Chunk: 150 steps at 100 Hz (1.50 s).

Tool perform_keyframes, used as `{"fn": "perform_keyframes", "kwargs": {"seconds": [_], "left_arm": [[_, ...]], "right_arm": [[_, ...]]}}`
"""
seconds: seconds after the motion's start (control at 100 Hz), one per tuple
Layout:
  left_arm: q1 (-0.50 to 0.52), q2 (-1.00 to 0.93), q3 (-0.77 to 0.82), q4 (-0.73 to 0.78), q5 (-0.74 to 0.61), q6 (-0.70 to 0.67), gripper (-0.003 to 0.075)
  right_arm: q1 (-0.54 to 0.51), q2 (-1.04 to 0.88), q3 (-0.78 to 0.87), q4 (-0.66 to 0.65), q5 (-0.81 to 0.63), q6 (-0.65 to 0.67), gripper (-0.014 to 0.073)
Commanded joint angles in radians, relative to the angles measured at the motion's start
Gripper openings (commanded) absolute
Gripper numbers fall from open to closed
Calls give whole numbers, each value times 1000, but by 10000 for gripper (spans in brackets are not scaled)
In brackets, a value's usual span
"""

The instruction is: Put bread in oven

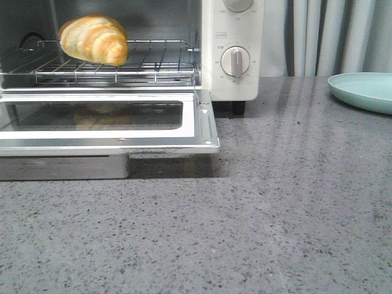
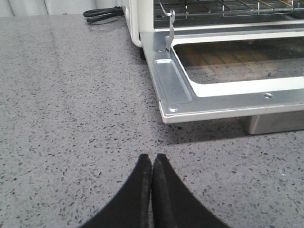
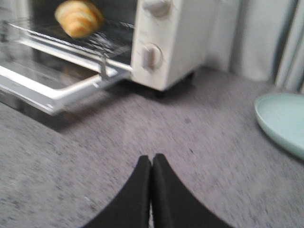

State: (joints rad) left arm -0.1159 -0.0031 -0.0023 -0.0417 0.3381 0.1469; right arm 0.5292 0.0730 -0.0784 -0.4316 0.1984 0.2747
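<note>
The golden-brown striped bread (image 1: 95, 38) lies on the wire rack (image 1: 153, 64) inside the cream-white oven (image 1: 233, 79), whose glass door (image 1: 202, 131) hangs open and flat. The bread also shows in the right wrist view (image 3: 79, 18). My left gripper (image 2: 152, 161) is shut and empty over the grey counter, in front of the door's corner (image 2: 171, 109). My right gripper (image 3: 152, 160) is shut and empty over the counter, in front of the oven's dial side (image 3: 152, 56). Neither gripper shows in the front view.
A pale green plate (image 1: 364, 90) sits at the back right, also in the right wrist view (image 3: 282, 121). A metal tray (image 1: 61, 166) lies under the open door. Black cable (image 2: 102, 14) lies left of the oven. Curtains hang behind.
</note>
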Motion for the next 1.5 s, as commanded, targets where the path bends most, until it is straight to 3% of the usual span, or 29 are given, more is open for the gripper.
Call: {"fn": "perform_keyframes", "kwargs": {"seconds": [0.0,0.16,0.35,0.63,1.49], "left_arm": [[4,-29,25,-2,-56,-6,-21],[4,-29,25,-2,-56,-6,-21],[4,-29,25,-2,-56,-6,-21],[4,-29,25,-2,-56,-6,-21],[4,-29,25,-2,-56,-6,-21]], "right_arm": [[-84,14,10,21,-106,-3,-48],[-212,14,105,87,-266,-3,-48],[-294,13,101,133,-179,-3,-48],[-296,13,101,261,74,-3,-48],[-296,-101,101,263,68,-3,-48]]}}
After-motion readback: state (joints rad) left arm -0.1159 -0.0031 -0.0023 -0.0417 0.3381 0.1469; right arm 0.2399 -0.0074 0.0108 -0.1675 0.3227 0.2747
